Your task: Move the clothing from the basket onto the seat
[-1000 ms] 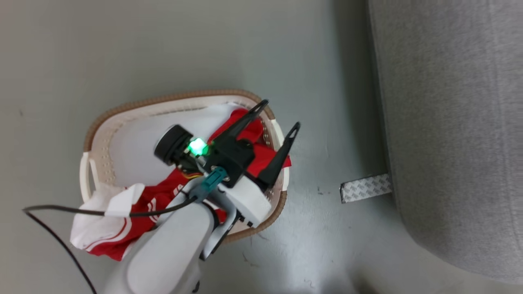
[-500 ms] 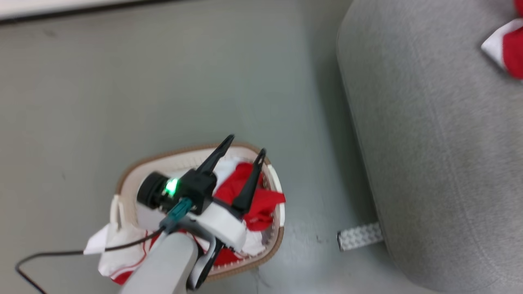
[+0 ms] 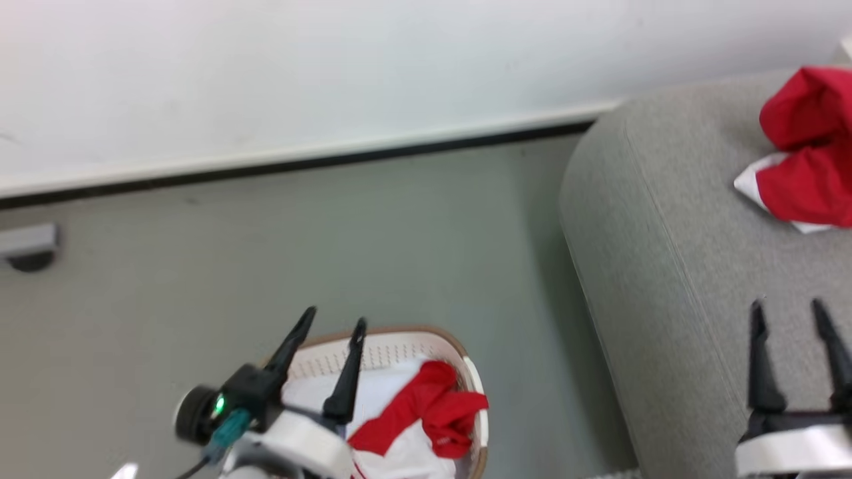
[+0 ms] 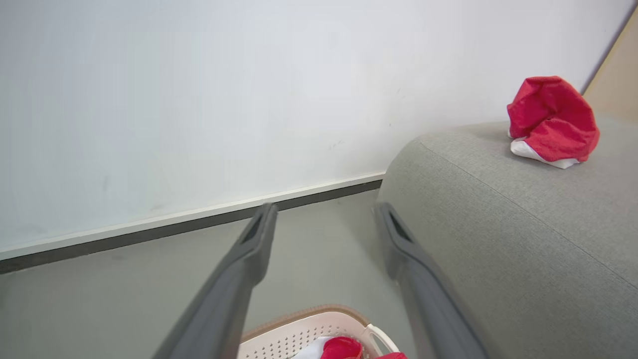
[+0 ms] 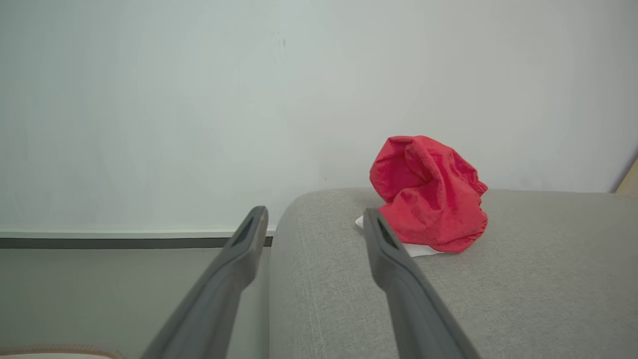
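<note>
Your left gripper (image 3: pixel 336 317): jaws spread wide, empty, hovering above the basket (image 3: pixel 399 331).
Your right gripper (image 3: pixel 785 307): jaws apart, empty, over the seat (image 3: pixel 665 266).
Clothing (image 3: pixel 426 406): red-and-white heap lies in the basket.
One crumpled red garment (image 3: pixel 802 153) rests on the seat, near the wall (image 3: pixel 333 66), well apart from your right gripper.

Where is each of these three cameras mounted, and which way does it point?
Head view: on the head, facing down at basket and seat; left end effector and right end effector show.
Left wrist view: on the left wrist, facing the wall along its open fingers, basket below.
Right wrist view: on the right wrist, facing across the seat along its open fingers.
Shared: all three show the red garment on the seat.
</note>
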